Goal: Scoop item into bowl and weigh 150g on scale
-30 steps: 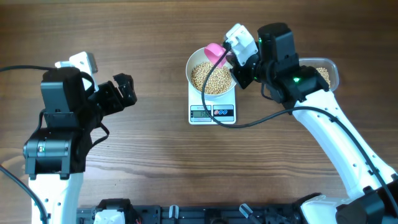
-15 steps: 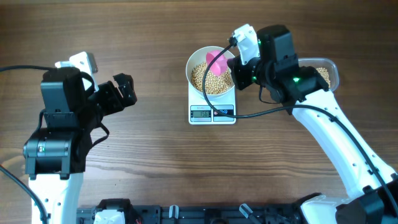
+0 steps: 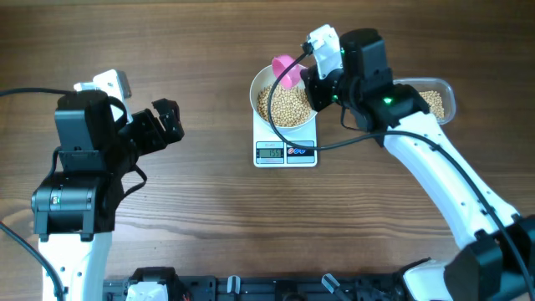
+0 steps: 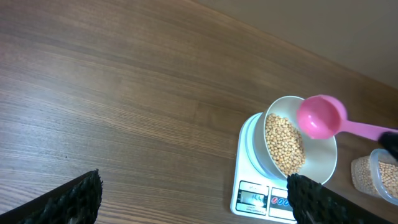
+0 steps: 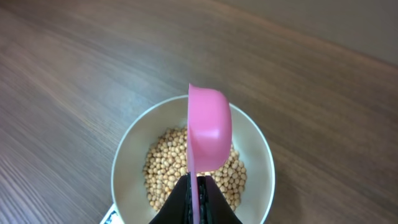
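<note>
We start with the wooden table (image 3: 209,217), where most of the work looks done, in our judgement. The left arm sits well apart from the action on its own side, and the left gripper (image 3: 170,119) stands wide open and holds nothing, so we read it as idle. The right arm reaches over the far middle of the table. The right gripper (image 5: 196,194) is clamped tight on the handle of the pink scoop (image 3: 287,69). Behind that arm lies the clear tub (image 3: 451,96), with a layer of beans showing in it, so more stock is there if needed. The scale (image 3: 286,152) stands near the table's middle with the white bowl (image 3: 254,94) resting on its platform, so that placing step is finished. The scoop hangs above the bowl's far rim, rolled onto its side. In the views that show its cup we see no beans in it, so we take this load as already tipped out. The beans (image 3: 282,107) cover the bowl's floor in a good heap. What remains turns on the display (image 3: 269,151). It is lit, but its digits are too small for us to read, so we cannot say whether the target weight is reached or whether another scoop, or a little removal, is needed.
</note>
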Tool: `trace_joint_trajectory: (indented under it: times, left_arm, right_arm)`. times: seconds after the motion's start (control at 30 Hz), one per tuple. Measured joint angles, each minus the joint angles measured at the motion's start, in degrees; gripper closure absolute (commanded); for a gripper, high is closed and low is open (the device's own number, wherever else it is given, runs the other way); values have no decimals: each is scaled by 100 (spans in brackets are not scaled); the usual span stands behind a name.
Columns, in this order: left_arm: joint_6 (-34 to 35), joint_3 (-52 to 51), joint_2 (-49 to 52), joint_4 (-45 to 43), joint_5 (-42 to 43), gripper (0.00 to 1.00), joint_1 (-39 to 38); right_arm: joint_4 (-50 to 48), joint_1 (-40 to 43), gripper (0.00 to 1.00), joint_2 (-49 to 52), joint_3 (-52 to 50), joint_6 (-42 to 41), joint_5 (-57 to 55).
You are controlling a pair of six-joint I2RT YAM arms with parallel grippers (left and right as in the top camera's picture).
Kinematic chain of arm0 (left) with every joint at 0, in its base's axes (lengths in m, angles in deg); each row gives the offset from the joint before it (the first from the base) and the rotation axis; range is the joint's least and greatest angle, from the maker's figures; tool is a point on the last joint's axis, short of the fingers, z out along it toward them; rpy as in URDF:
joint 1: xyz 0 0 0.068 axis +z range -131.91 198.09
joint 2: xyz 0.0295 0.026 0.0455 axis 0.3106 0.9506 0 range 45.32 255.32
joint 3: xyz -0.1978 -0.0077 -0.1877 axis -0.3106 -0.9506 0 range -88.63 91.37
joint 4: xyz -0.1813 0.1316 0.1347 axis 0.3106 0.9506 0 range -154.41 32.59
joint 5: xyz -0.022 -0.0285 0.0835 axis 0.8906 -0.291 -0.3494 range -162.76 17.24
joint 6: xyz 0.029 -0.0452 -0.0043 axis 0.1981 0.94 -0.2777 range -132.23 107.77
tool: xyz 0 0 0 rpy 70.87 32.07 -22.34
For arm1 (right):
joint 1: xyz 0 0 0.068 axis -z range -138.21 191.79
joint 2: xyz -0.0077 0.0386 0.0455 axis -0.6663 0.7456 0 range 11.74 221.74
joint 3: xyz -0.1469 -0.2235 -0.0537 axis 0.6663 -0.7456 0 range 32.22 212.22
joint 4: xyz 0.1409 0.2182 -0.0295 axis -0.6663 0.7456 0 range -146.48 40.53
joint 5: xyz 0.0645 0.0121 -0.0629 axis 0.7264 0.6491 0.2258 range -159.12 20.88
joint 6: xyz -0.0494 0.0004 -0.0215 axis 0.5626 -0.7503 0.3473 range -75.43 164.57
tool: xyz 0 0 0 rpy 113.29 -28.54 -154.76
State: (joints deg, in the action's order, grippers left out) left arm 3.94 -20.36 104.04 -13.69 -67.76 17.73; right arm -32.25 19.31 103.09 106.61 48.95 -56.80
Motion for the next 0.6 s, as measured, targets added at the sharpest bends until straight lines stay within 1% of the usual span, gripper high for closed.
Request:
trace_joint_trajectory:
  times: [0.07,0.27,0.4,0.6]
  left_arm:
    - [0,0,0,0,0,0,2]
    - [0,0,0,0,0,0,0]
    - [0,0,0,0,0,0,0]
    - [0,0,0,0,0,0,2]
  right_arm:
    - [83,0,96,63,0,90,-7]
    - [501,0,96,107,0,857,-317]
    - [560,0,96,114,0,1239,-511]
    - [586,0,95,129,0,1397,-533]
